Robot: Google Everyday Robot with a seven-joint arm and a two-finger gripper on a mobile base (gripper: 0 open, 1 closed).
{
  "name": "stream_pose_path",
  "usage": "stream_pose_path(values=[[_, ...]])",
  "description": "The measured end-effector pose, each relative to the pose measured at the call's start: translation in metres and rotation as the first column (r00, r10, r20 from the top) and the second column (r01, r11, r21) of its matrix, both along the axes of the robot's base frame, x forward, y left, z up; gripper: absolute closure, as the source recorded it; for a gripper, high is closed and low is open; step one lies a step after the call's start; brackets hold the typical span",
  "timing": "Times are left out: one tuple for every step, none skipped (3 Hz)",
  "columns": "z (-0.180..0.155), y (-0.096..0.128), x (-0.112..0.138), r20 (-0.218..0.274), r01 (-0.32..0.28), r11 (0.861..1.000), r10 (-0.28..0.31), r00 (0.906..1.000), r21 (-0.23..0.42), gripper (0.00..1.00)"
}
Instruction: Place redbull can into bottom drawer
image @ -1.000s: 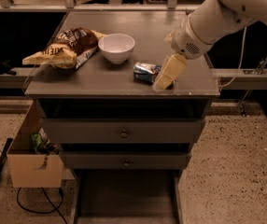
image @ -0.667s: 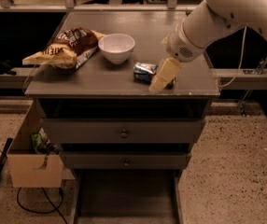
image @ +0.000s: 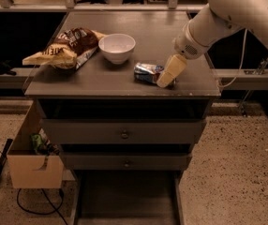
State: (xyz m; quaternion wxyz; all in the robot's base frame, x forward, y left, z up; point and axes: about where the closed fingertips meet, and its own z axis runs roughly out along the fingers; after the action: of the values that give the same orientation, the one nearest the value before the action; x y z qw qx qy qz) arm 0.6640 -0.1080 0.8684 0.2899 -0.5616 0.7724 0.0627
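The redbull can (image: 146, 72) lies on its side on the cabinet top (image: 124, 81), near the front edge, right of the middle. My gripper (image: 166, 80) comes down from the upper right and its cream fingers (image: 170, 71) rest against the can's right end. The bottom drawer (image: 124, 198) is pulled out at floor level, its dark floor in view.
A white bowl (image: 117, 48) stands just left behind the can. A yellow-and-brown chip bag (image: 63, 48) lies at the left of the top. Two closed drawer fronts with knobs (image: 124, 134) are above the open drawer. A cardboard box (image: 31, 158) and cables sit on the floor at left.
My gripper has slid slightly back and down toward the can's right end. The can, bowl and bag have not moved.
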Motion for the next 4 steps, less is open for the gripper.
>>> stream_pose_path(values=[[-0.0093, -0.004, 0.0017, -0.021, 0.011, 1.0, -0.011, 0.9997, 0.014, 0.0], [-0.0156, -0.004, -0.0079, -0.034, 0.013, 1.0, -0.012, 0.9994, 0.023, 0.04], [-0.0156, -0.004, -0.0079, -0.034, 0.013, 1.0, -0.012, 0.9994, 0.023, 0.27], [-0.0156, -0.004, -0.0079, -0.034, 0.013, 1.0, -0.012, 0.9994, 0.023, 0.5]])
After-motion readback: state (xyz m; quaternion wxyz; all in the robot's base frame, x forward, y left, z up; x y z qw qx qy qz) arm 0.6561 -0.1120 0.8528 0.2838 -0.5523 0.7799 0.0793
